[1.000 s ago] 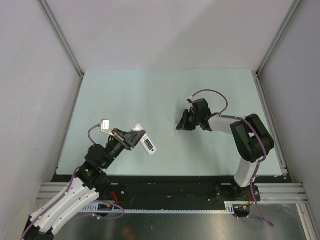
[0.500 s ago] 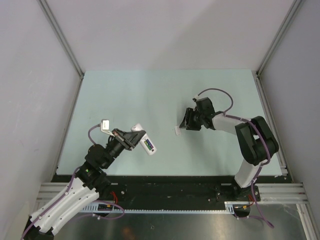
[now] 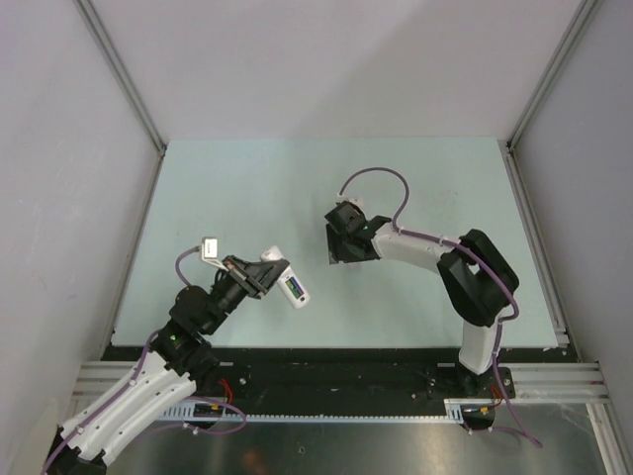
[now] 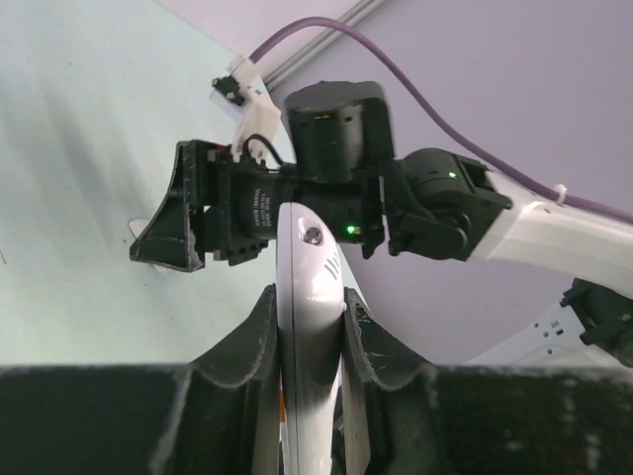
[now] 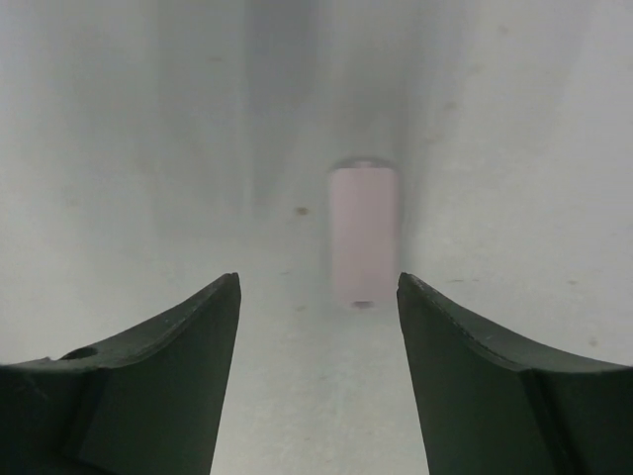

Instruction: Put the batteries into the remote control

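Gripping the remote control point(image 3: 293, 288) by its front and back faces, my left gripper point(image 3: 267, 275) is clamped tight on it and holds it raised over the table point(image 3: 247, 178), close to the near edge. Left of the remote the mat stretches on to the side rail point(image 3: 138, 237), and behind the remote it runs well back to the rear wall. My left arm point(image 3: 188, 322) climbs from below-left of the remote, wrist angled up toward it.

Just right of the remote and a little behind it, my right gripper point(image 3: 339, 244) tips down at the mat. My right arm point(image 3: 435, 252) reaches across to it from far right of the remote. Its fingers stand wide, holding nothing.

The right wrist view shows a small pale battery lying on the mat ahead of the fingertips, touching neither. The top view hides it under the gripper. Only the left wrist view shows the remote's narrow edge upright between my fingers point(image 4: 259, 327), with the right gripper beyond it.
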Controlling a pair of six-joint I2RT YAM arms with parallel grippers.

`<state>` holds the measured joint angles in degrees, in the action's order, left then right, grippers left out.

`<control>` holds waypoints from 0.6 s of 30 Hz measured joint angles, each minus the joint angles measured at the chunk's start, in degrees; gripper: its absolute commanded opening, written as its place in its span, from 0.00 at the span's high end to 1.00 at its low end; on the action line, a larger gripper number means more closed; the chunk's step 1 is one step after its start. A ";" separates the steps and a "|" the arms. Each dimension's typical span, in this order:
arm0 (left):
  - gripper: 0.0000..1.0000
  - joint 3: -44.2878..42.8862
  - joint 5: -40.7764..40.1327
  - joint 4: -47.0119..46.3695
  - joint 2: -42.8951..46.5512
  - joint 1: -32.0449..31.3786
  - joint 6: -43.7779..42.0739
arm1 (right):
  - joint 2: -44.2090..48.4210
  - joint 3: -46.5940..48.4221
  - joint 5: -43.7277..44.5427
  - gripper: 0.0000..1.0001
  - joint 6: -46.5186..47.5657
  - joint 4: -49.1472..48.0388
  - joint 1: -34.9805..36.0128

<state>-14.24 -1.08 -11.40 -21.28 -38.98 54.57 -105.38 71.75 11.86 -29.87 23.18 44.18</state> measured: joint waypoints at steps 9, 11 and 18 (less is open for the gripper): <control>1.00 0.00 1.51 -0.04 0.04 0.00 0.00 | -4.66 1.70 6.51 0.32 -0.55 5.49 -0.39; 1.00 0.02 1.53 -0.02 0.15 0.00 0.00 | -4.96 2.05 6.67 0.34 -0.52 5.44 -0.44; 1.00 0.33 1.53 -0.04 0.55 0.00 0.00 | -5.64 2.43 6.60 0.42 0.02 4.87 -0.42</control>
<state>-13.91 0.45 -11.44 -20.73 -38.98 54.57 -111.02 74.17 18.46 -29.85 28.05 43.77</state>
